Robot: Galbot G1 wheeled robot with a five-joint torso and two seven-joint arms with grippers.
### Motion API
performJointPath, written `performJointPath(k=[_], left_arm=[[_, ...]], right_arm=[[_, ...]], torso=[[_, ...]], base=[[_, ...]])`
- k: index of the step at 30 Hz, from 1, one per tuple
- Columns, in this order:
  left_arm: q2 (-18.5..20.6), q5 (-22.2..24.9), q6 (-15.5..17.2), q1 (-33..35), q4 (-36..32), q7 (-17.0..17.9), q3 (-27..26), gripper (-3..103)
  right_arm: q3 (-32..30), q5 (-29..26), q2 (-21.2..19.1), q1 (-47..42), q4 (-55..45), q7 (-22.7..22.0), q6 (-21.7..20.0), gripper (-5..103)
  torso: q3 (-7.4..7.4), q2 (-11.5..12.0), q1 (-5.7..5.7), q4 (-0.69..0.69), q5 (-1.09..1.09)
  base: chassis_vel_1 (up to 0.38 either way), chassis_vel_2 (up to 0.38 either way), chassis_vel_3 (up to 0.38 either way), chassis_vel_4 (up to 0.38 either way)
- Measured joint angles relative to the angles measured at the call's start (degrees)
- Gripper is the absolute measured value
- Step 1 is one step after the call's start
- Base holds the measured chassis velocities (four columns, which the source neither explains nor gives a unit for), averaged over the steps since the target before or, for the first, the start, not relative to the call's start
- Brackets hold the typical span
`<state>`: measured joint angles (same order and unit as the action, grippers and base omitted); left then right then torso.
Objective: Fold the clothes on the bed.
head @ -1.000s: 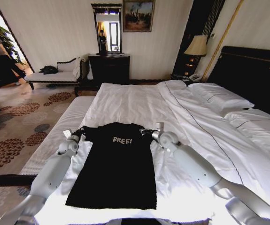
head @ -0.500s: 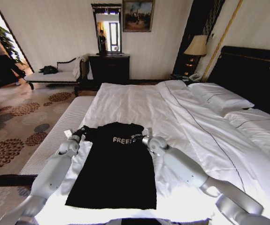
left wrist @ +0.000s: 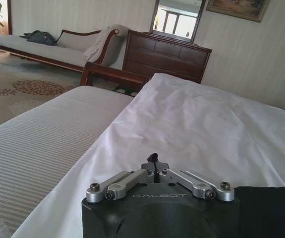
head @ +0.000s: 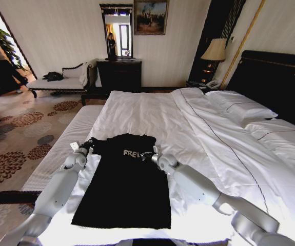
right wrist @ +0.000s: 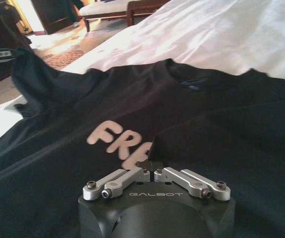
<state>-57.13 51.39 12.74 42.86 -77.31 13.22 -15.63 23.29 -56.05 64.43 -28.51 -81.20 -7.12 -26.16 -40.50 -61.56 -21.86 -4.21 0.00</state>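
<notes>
The black T-shirt [head: 126,184] lies face up on the near corner of the bed [head: 152,110]. My right gripper [head: 146,154] hovers over the chest, shut on a fold of the right sleeve. That fold [right wrist: 197,144] covers the end of the white lettering [right wrist: 115,141], so it reads "FRE". My left gripper [head: 88,144] rests at the left sleeve by the mattress edge. Its fingertips [left wrist: 153,158] are shut with a small dark tuft of the shirt pinched between them. More of the T-shirt [left wrist: 268,210] shows beside it.
The bare striped mattress edge [head: 60,148] runs along the left, with patterned carpet [head: 19,133] beyond. White pillows [head: 242,107] and a dark headboard [head: 275,82] stand at the right. A chaise [head: 60,82] and a dark dresser [head: 119,74] stand at the far wall.
My right gripper has moved left from the shirt's right shoulder to over the chest, dragging the sleeve across the lettering. The left arm has stayed put.
</notes>
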Motion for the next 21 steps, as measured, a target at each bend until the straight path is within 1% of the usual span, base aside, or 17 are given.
performJointPath(k=[4,5,6,7,9,13,15,18,19,20,21], left_arm=[[0.0,0.0,0.0,0.0,-0.1,0.0,0.0,0],[0.0,0.0,0.0,0.0,-0.1,0.0,0.0,0],[0.0,0.0,0.0,0.0,0.0,0.0,0.0,0],[-0.1,0.0,0.0,0.1,0.0,0.0,0.0,0],[-0.2,0.0,0.0,0.1,0.1,0.0,0.0,0],[-0.8,-0.1,0.0,0.0,0.3,0.1,0.3,0],[-1.0,-0.2,0.0,0.0,0.2,0.2,0.4,0],[-1.2,-0.4,0.0,0.3,-0.6,0.6,0.5,0],[-1.3,-0.4,0.1,0.5,-1.0,0.8,0.5,0],[-1.3,-0.4,0.1,0.5,-1.0,0.8,0.5,0],[-1.3,-0.4,0.1,0.6,-1.3,0.9,0.5,0]], right_arm=[[1.2,0.2,0.7,0.1,0.1,0.1,0.2,0],[1.4,0.3,0.7,0.1,0.0,0.1,0.3,-3],[1.5,0.3,0.7,0.1,-0.1,0.0,0.3,-3],[1.4,0.2,0.5,0.0,-0.6,-0.2,0.3,1],[1.3,0.1,0.4,-0.1,-0.8,-0.4,0.3,1],[-1.1,-1.8,-1.2,-0.5,-2.7,-1.3,0.3,22],[-2.2,-2.5,-1.7,-0.8,-3.4,-1.5,0.3,22],[-5.8,-3.9,-3.2,-1.9,-5.5,-2.1,0.4,38],[-8.3,-4.4,-4.0,-2.9,-6.9,-2.4,0.4,43],[-8.3,-4.4,-4.0,-2.9,-6.9,-2.4,0.4,43],[-9.9,-4.8,-4.5,-3.6,-7.8,-2.6,0.4,49]], torso=[[0.0,0.0,0.0,0.01,0.0],[0.0,0.0,0.0,0.01,0.0],[0.0,0.0,0.0,0.01,0.0],[0.0,0.0,0.0,0.01,0.0],[0.0,0.0,0.0,0.01,0.0],[0.0,0.0,0.0,0.01,0.0],[0.0,0.0,0.0,0.0,0.0],[0.0,0.0,0.0,0.0,0.01],[0.0,0.0,0.0,0.01,0.01],[0.0,0.0,0.0,0.01,0.01],[0.0,0.0,0.0,0.01,0.02]], base=[[0.0,0.0,0.0,0.0],[0.0,0.0,0.0,0.0],[0.0,0.0,0.0,0.0],[0.0,0.0,0.0,0.0],[0.0,0.0,0.0,0.0],[0.0,0.0,0.0,0.0],[0.0,0.0,0.0,0.0],[0.0,0.0,0.0,0.0],[0.0,0.0,0.0,0.0],[0.0,0.0,0.0,0.0],[0.0,0.0,0.0,0.0]])
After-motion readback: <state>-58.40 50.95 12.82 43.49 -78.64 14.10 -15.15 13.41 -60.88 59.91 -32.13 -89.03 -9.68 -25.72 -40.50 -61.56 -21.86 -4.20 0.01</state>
